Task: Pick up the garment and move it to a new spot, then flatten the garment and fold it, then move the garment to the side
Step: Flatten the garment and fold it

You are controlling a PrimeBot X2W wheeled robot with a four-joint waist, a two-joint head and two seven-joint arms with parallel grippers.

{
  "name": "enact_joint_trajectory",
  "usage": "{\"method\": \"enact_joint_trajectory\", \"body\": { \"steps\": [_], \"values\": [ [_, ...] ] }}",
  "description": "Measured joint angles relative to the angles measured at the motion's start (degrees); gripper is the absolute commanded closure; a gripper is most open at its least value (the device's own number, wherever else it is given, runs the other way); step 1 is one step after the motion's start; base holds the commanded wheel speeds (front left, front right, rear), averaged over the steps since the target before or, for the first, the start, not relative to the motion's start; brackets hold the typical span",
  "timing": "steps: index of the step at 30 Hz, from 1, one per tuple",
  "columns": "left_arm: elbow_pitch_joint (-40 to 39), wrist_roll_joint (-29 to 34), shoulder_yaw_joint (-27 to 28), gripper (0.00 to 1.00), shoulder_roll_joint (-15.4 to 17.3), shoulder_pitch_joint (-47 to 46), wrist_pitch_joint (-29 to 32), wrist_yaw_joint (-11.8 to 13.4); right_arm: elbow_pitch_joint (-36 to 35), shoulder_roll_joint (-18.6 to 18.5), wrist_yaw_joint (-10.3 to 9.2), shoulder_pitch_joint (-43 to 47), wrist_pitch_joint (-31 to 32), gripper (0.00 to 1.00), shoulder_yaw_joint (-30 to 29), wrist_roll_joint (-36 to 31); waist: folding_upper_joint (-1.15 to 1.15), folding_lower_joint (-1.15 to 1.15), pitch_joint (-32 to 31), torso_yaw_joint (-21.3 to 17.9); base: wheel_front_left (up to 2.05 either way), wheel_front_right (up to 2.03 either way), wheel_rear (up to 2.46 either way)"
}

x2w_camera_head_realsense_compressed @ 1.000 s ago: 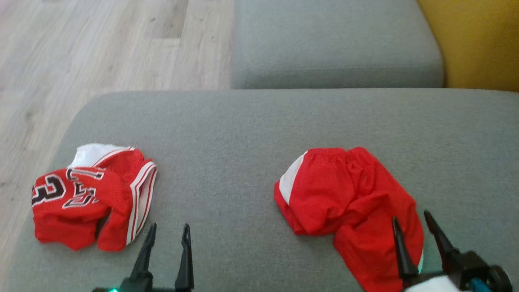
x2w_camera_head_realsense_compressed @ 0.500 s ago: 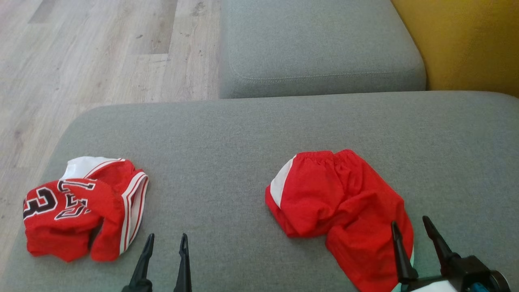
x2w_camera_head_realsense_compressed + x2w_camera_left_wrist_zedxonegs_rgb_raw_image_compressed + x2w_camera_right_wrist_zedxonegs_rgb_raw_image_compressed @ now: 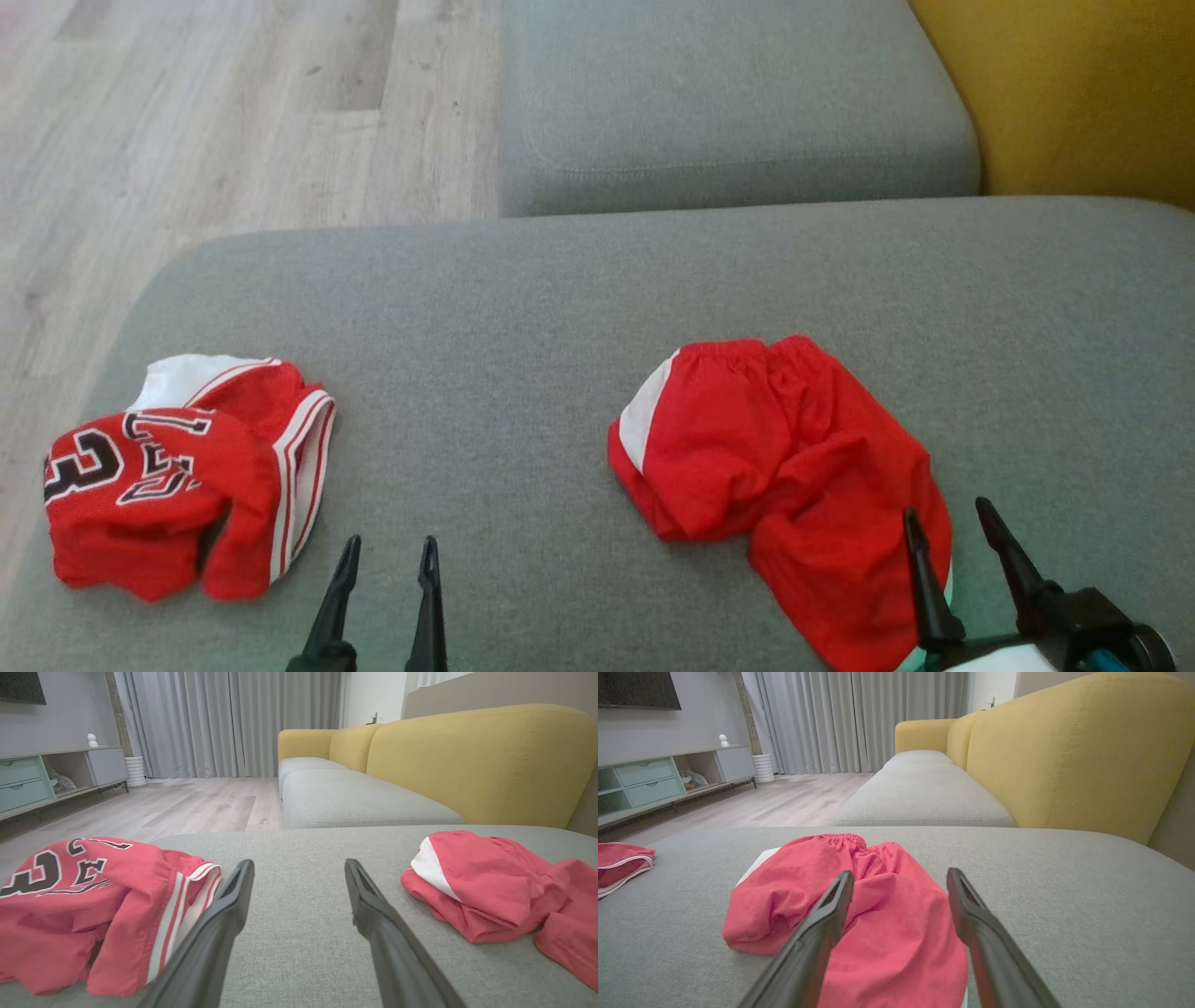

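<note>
Red shorts [image 3: 775, 457] lay crumpled, unlifted, before right gripper [image 3: 944, 509]; left gripper [image 3: 391, 539] alongside. All fingers spread, empty. No step yet done.

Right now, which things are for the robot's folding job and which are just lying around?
For the job: red shorts, probably, in front of the open right gripper; open left gripper; grey seat cushion underneath.
Just lying about: red basketball jersey, it seems; yellow sofa back; wood floor; drawer cabinet.

black 3 on red jersey [image 3: 177, 485]
</note>
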Motion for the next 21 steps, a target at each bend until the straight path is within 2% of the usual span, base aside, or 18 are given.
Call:
{"method": "enact_joint_trajectory", "body": {
  "steps": [6, 10, 13, 18, 21],
  "values": [
    [-1.44, 0.01, -1.48, 0.00, -0.02, -0.53, 0.00, -0.01, 1.46, -0.01, 0.00, -3.28, 0.01, 0.00, -0.12, -0.21, 0.00, 0.00, 2.97, -0.23, 0.00, 0.00, 0.00],
    [-2.31, 0.01, -3.01, 0.00, -0.02, -3.41, 0.00, 0.00, 3.77, -0.24, 0.00, -10.33, 0.00, 0.00, 0.12, 0.15, 0.00, 0.00, 6.02, 0.10, 0.00, 0.00, 0.00],
    [-3.00, 0.00, -4.10, 0.00, -0.08, -6.34, 0.00, 0.01, 7.24, -1.77, 0.01, -16.53, 0.00, 0.00, 0.13, 1.68, 0.00, 0.01, 8.98, 0.63, 0.00, 0.00, 0.00],
    [-3.32, 0.00, -5.89, 0.00, -0.13, -10.05, 0.00, 0.08, 20.62, -7.56, 0.00, -27.19, 0.01, 0.00, 1.48, 4.87, 0.00, 0.02, 13.99, 1.94, 0.00, 0.00, 0.00],
    [-3.36, -0.02, -7.00, 0.00, -0.14, -11.20, 0.00, 0.49, 29.40, -9.28, 0.00, -31.47, 0.57, 0.00, 4.69, 9.93, 0.00, 0.03, 16.13, 3.17, 0.00, 0.00, 0.00]
  ]
}}
